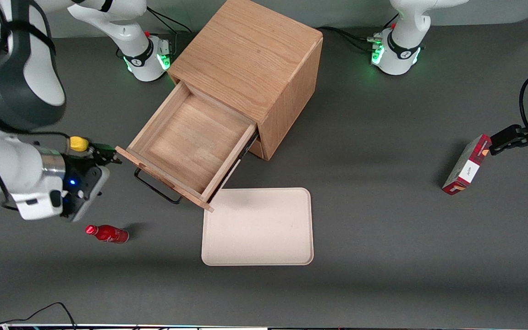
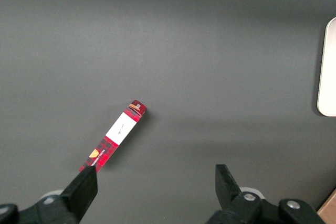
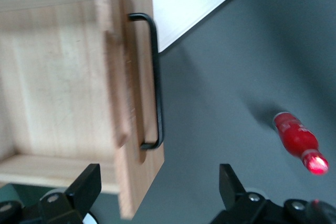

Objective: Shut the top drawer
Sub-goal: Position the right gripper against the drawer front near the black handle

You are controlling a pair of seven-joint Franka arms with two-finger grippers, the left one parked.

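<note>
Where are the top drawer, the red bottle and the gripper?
top drawer [image 1: 190, 137], front view, on its bare wooden floor.
red bottle [image 1: 109, 233], front view, on its body.
gripper [image 3: 160, 182], right wrist view, midway between its open fingertips.

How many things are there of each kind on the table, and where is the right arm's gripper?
Oak cabinet with its top drawer pulled out: 1
Red bottle lying on its side: 1
Cream tray: 1
Red plaid box: 1
Total: 4
The gripper is open, in front of the drawer's black handle, not touching it.
</note>
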